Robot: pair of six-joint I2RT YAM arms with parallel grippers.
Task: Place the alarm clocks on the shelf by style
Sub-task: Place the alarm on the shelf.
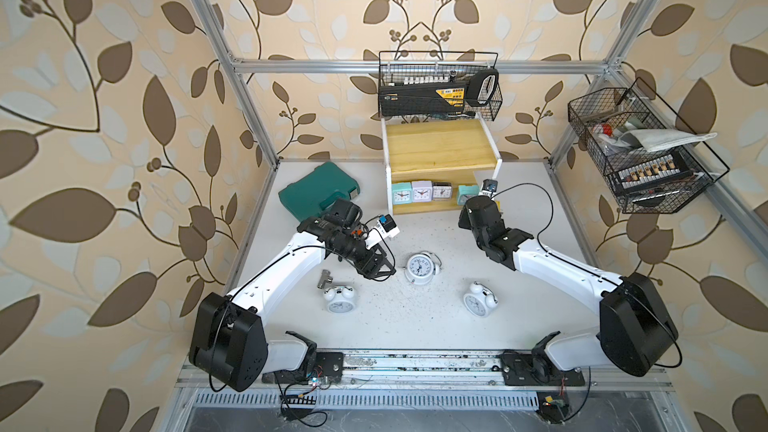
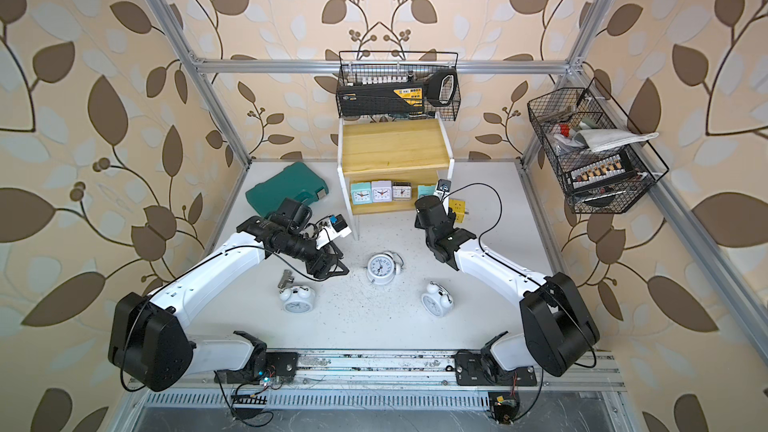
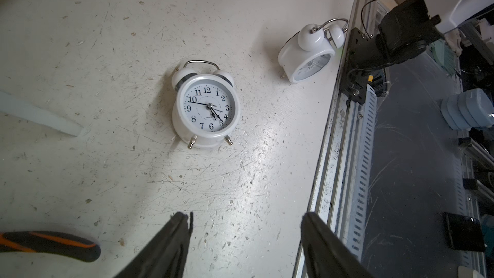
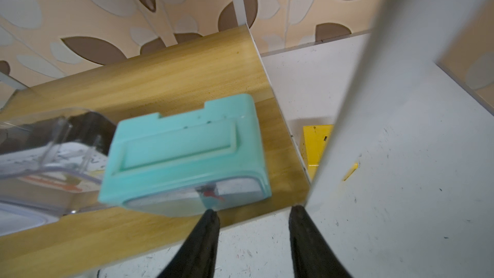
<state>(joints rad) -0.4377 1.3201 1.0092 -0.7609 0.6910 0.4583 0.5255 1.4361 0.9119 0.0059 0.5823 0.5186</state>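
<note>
**Four square clocks on the lower board, three bell clocks on the table**

Nearest: a metal rail runs along the front edge of the white table, w/ both arm bases on it. Just past it sit two round white twin-bell alarm clocks, well apart: the left-front clock and the right-front clock. A small grey metal pipe fitting lies just beside the left-front one.

Mid-table, a third round white bell clock lies face-up. The left end effector hovers near it, fingers apart and empty. Bare table shows btw. this clock and the shelf front.

Further back is the two-tier wooden shelf. The right end effector is at the right end of its lower board, fingers apart, nothing btw. them. One fingertip is just in front of the teal square plastic clock; whether it touches, can't tell. The other is by the front edge of the white side panel.

The lower-board row, left to right:
- mint square clock
- lilac square clock
- clear square clock
- the teal one

A yellow cube sits on the table outside that panel. A dark green plastic case lies left of the shelf.

The shelf's top board shows bare wood. A black wire basket hangs close above its back edge. A second wire basket hangs on the right frame.
</note>
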